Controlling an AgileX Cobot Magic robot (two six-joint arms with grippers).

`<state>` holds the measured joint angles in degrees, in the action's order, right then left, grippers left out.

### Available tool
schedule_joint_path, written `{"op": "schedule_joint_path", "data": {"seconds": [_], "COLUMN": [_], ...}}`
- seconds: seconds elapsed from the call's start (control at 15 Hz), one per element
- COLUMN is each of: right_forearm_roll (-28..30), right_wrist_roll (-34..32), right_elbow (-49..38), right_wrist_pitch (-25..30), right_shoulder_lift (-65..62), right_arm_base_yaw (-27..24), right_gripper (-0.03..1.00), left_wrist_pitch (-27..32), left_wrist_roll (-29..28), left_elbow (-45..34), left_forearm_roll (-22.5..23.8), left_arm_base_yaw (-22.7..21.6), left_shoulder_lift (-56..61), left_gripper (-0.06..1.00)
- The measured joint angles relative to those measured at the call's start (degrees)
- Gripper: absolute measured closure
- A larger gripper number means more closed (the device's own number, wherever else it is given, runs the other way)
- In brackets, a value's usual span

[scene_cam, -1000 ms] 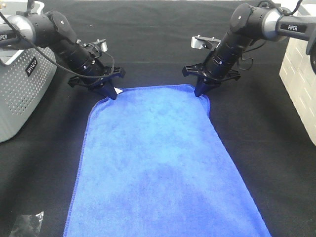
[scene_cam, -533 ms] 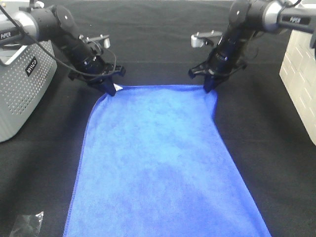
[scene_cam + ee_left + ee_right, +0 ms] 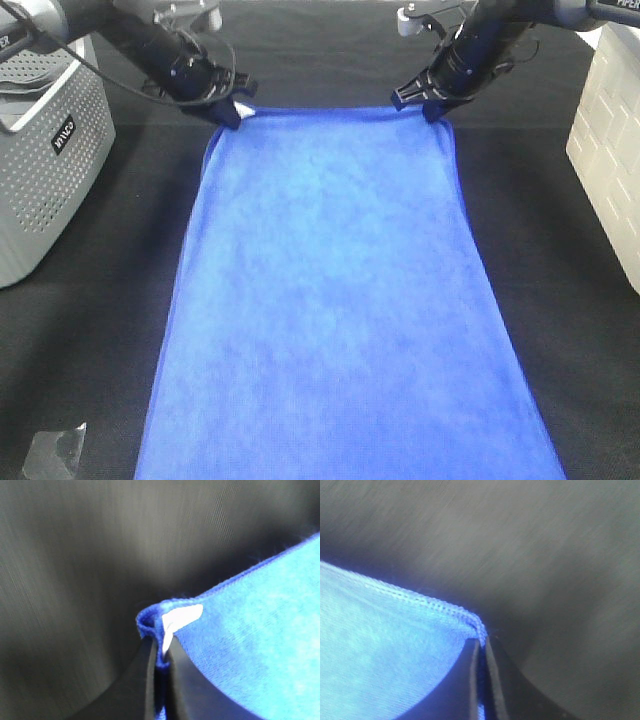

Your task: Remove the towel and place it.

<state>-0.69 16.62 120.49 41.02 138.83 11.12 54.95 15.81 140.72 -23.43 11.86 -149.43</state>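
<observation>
The bright blue towel (image 3: 335, 300) hangs down the middle of the black table, its far edge held up off it and its near end running out of the bottom of the exterior view. My left gripper (image 3: 234, 112) is shut on the towel's far left corner, where the small white tag (image 3: 180, 617) shows beside the fingers (image 3: 145, 680). My right gripper (image 3: 437, 107) is shut on the far right corner, with the stitched hem (image 3: 427, 605) pinched between its fingers (image 3: 497, 680). The far edge of the towel is stretched straight between the two grippers.
A grey perforated basket (image 3: 40, 150) stands at the left edge. A white crate (image 3: 610, 140) stands at the right edge. A small clear plastic scrap (image 3: 50, 452) lies at the front left. Black tablecloth (image 3: 560, 270) surrounds the towel.
Both grippers have risen and moved toward the back of the table, lifting the towel's far edge with them. The far edge is now wider and straighter.
</observation>
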Motion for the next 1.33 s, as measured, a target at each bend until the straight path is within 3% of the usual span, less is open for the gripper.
{"op": "schedule_joint_path", "data": {"seconds": [0.33,0.73,1.33], "right_forearm_roll": [5.3,6.4,6.4], "right_wrist_roll": [0.1,0.2,0.2], "right_elbow": [0.0,0.0,0.0], "right_wrist_pitch": [-9.2,-18.6,-22.9], "right_shoulder_lift": [-0.3,-0.3,4.1], "right_arm_base_yaw": [0.0,0.1,0.1], "right_gripper": [0.97,0.97,0.97], "left_wrist_pitch": [-6.8,-16.3,-23.9], "left_wrist_roll": [5.0,9.5,14.7], "left_elbow": [2.6,2.6,2.6], "left_forearm_roll": [0.6,1.2,1.3], "left_arm_base_yaw": [0.0,0.2,0.2], "left_shoulder_lift": [-0.1,-1.4,-5.6], "left_gripper": [0.94,0.94,0.94]}}
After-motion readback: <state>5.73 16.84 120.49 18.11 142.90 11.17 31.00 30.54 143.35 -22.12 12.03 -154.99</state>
